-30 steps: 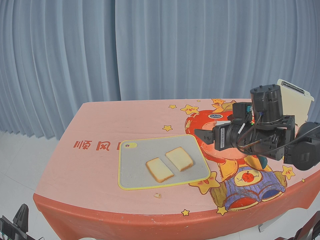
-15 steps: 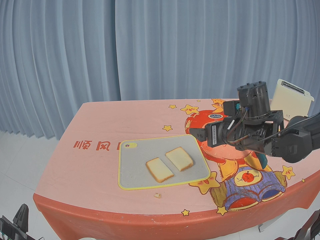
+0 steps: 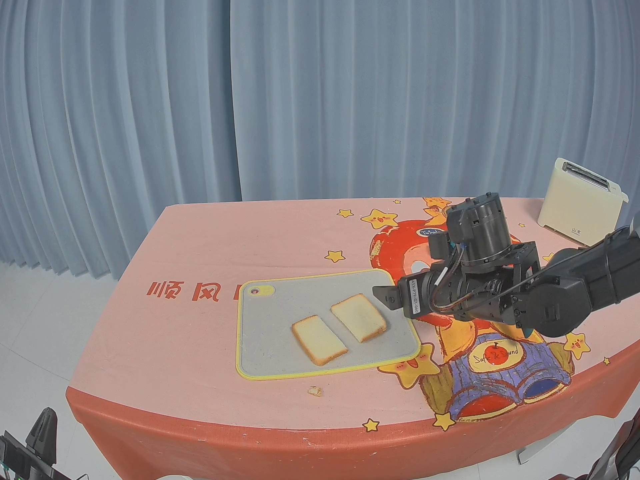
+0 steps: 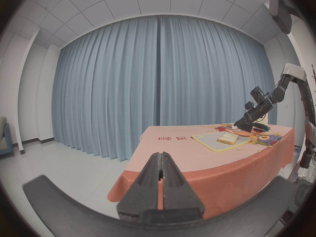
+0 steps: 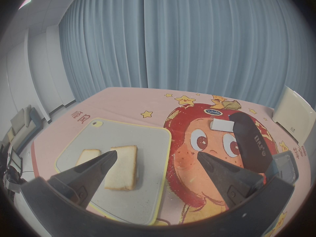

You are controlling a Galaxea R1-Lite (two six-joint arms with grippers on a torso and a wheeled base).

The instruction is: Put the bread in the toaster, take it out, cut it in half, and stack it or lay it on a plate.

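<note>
Two toasted bread halves (image 3: 319,339) (image 3: 359,317) lie side by side on a grey cutting board (image 3: 280,315) with a yellow rim. My right gripper (image 3: 389,296) hovers open just above the board's right edge, pointing at the nearer half. In the right wrist view the left one of the wide-spread fingers (image 5: 98,168) overlaps that half (image 5: 123,167), with the other half (image 5: 86,156) beyond it on the board (image 5: 148,139). The cream toaster (image 3: 581,201) stands at the table's far right. My left gripper (image 4: 160,155) is shut on nothing, low and off the table's left side.
A black-bladed knife (image 5: 251,142) lies on the cartoon print beside the board, next to a small white piece (image 5: 222,124). The toaster (image 5: 294,117) is behind it. A crumb (image 3: 315,390) sits in front of the board near the table's edge.
My right arm has come down and to the left, from above the cartoon print to the board's right edge, its gripper staying open. The bread halves have not moved.
</note>
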